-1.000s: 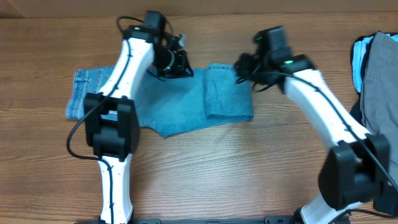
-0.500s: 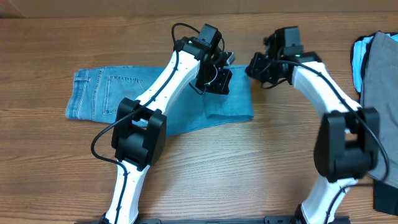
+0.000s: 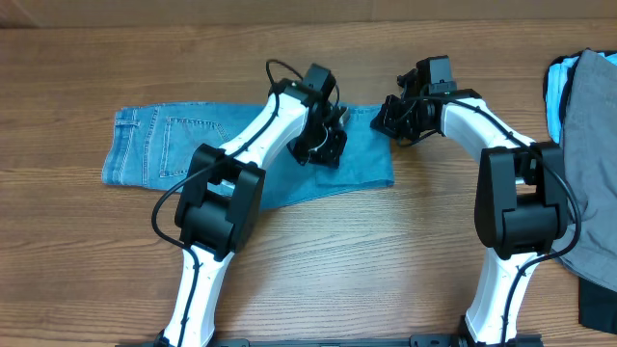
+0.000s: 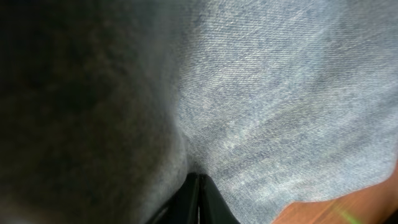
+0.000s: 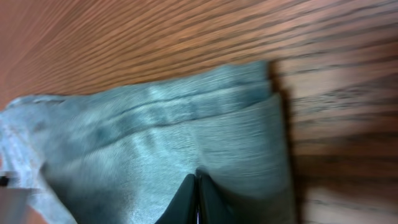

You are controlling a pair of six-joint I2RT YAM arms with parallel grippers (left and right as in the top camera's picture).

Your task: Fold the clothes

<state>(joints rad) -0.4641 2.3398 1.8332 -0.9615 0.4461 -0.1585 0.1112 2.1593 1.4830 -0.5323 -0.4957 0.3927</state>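
The light blue denim jeans (image 3: 164, 145) lie flat across the table, waist and back pockets to the left, legs doubled over to the right. My left gripper (image 3: 326, 149) is down on the middle of the folded legs; in the left wrist view its jaws (image 4: 198, 182) are closed together with denim (image 4: 280, 93) creased at the tips. My right gripper (image 3: 388, 118) is at the jeans' far right corner; in the right wrist view (image 5: 198, 178) its jaws are closed together on the layered denim edge (image 5: 155, 137).
A heap of grey (image 3: 590, 145) and pale blue (image 3: 557, 92) garments lies at the right edge, with a dark garment (image 3: 598, 308) at the front right. Bare wooden table (image 3: 337, 260) lies in front of the jeans.
My left gripper moved right from the jeans' back edge, then down onto the folded legs. My right gripper came down onto the far right corner.
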